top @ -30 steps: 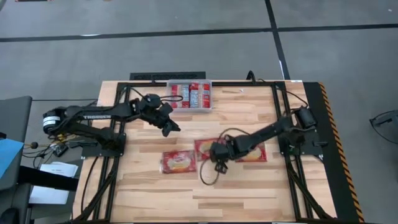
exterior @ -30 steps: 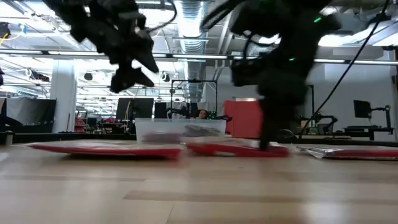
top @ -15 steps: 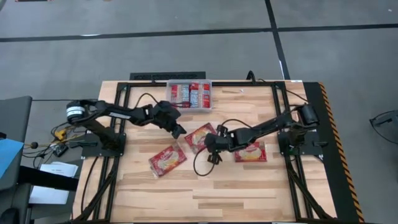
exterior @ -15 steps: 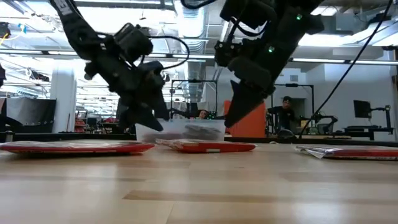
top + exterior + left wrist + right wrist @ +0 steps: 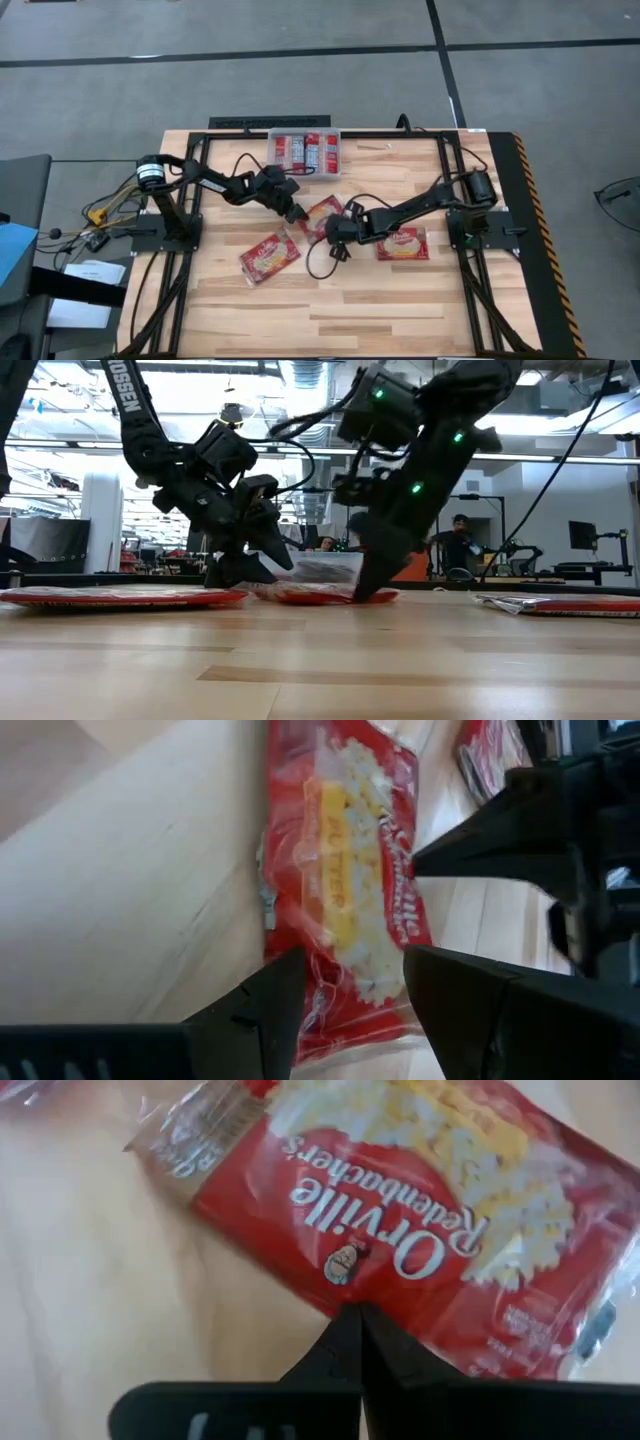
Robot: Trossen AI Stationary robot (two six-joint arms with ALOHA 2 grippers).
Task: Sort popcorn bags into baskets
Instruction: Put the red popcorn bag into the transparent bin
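Three large red popcorn packets with cream-yellow pictures lie flat on the wooden table: a left one, a middle one and a right one. The clear tub at the far edge holds several narrow red packets. My left gripper is low at the middle packet's left end, open, with that end between its fingers. My right gripper is shut, with its tip on the same packet. My left gripper stands open over the middle packet's end, one finger on each side; I cannot tell whether it touches. My right gripper presses its shut fingertips down on the packet's red margin near one long edge, slanting from above and the right. The packet lies flat on the table.
The arm bases and black frame rails run along both sides of the table. A loose black cable hangs from the right arm near the left packet. Bare wood lies toward the near edge.
My left gripper has swung from beside the tub toward the table's middle and down to the middle packet's end. My right gripper has moved toward the far-left, and the middle packet under it has slid that way and turned. The left packet has turned aslant.
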